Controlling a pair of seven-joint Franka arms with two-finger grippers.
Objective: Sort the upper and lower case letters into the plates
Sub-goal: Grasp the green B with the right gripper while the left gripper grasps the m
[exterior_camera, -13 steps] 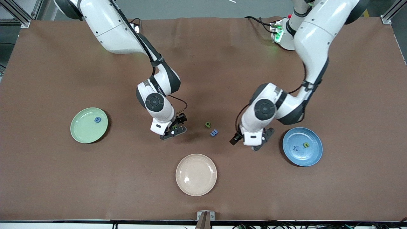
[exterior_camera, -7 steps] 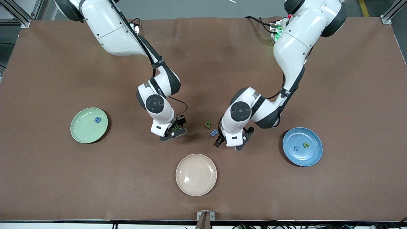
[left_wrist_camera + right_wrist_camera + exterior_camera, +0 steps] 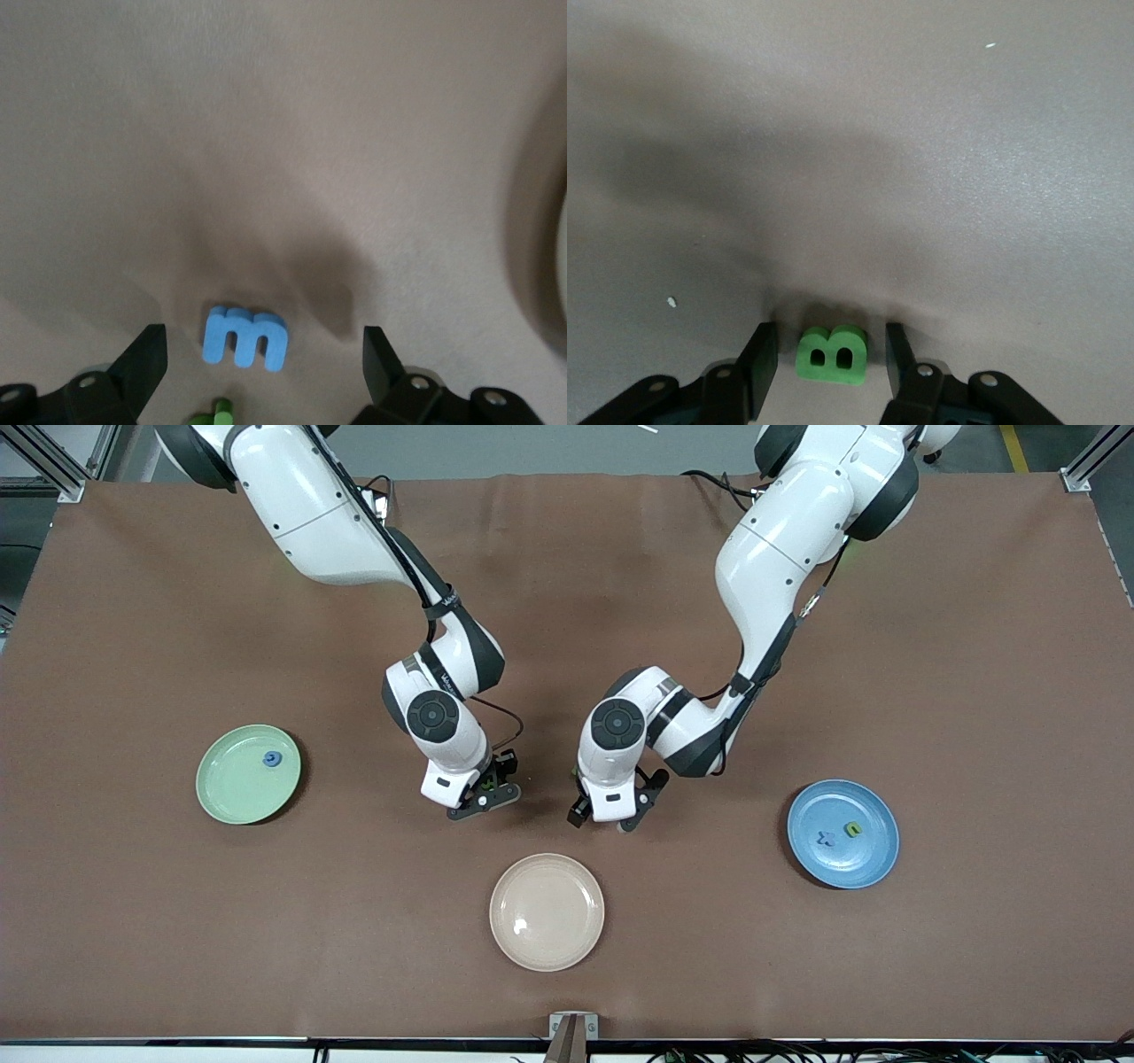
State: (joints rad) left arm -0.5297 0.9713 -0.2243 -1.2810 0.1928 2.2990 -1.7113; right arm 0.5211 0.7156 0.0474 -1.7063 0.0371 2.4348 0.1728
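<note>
A green letter B (image 3: 832,356) lies on the brown table between the fingers of my right gripper (image 3: 830,359), which is still open, with a thin gap on each side of the B. This gripper (image 3: 485,787) is low at the table's middle. My left gripper (image 3: 261,363) hangs open wide over a blue letter m (image 3: 245,336) and the tip of a green letter (image 3: 215,412). In the front view the left gripper (image 3: 608,813) hides both. The mint green plate (image 3: 232,784) holds a blue letter (image 3: 272,759). The sky blue plate (image 3: 855,864) holds a blue letter (image 3: 827,838) and a green letter (image 3: 853,829).
A beige plate (image 3: 547,911) with nothing in it lies nearer to the front camera than both grippers. The two arms stand close together over the table's middle. Cables lie by the left arm's base.
The left arm has swung from beside the sky blue plate to the table's middle, over the two loose letters. The right gripper's fingers have drawn in around the green B.
</note>
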